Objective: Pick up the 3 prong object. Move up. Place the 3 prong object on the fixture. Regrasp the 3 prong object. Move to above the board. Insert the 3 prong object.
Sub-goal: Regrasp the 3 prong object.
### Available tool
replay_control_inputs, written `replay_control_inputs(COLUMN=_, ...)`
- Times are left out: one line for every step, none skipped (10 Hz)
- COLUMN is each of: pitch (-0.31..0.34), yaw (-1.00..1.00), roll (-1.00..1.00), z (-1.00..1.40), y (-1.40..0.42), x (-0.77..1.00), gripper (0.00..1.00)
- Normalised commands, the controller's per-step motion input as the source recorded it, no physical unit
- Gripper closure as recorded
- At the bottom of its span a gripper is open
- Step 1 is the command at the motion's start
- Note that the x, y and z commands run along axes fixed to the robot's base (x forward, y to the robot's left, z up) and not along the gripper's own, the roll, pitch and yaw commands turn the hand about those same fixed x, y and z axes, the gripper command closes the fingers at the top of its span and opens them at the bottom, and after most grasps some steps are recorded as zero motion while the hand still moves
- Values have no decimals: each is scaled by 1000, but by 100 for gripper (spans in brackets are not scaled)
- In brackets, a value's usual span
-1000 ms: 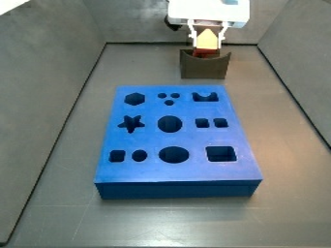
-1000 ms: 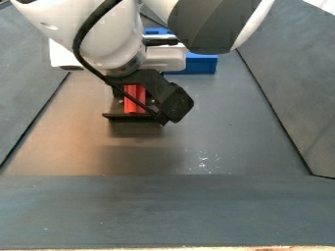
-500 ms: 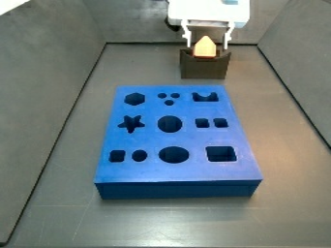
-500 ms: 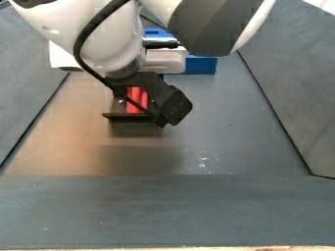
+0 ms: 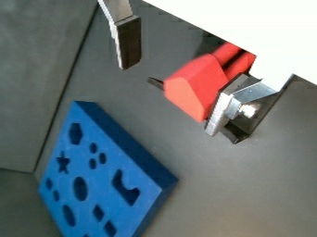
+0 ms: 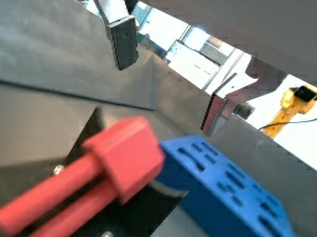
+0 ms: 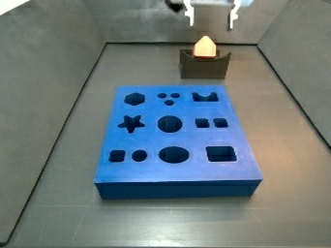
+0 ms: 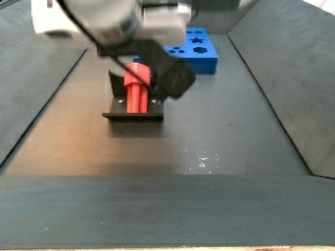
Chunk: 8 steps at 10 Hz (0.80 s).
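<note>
Overhead, open pincer; blocky red 3 prong object rests in notched fixture.

I can read no text, label, brand or number anywhere; my pincer, raised above the table, shows none either, though the blurred wrist views might hide small print.

side views face oppositely across board, wrist views close
</note>
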Motion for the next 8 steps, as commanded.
replay_control_inputs(pitch=100, yaw=-47, roll=44, z=714, y=11, x=-29, gripper=0)
replay_control_inputs(pitch=94, yaw=-56, roll=45, z=529, y=12, x=-25, gripper=0)
replay_control_inputs(pitch=81, yaw=-65, roll=44, z=289, y=12, x=-16, gripper=0)
replay_control_inputs(pitch=34, yaw=21, roll=1000, z=556, y=-756, x=-93, gripper=0)
replay_control_inputs(pitch=31, yaw=21, roll=1000, z=443, y=-736, x=-85, gripper=0)
replay_control_inputs(pitch=21, yaw=21, roll=1000, z=322, y=-618, x=-96, gripper=0)
replay_control_inputs(pitch=10, yaw=21, roll=1000, z=129, y=-419, x=-103, gripper=0)
replay_control_inputs(pitch=8, yaw=21, roll=1000, z=76, y=-261, x=-78, gripper=0)
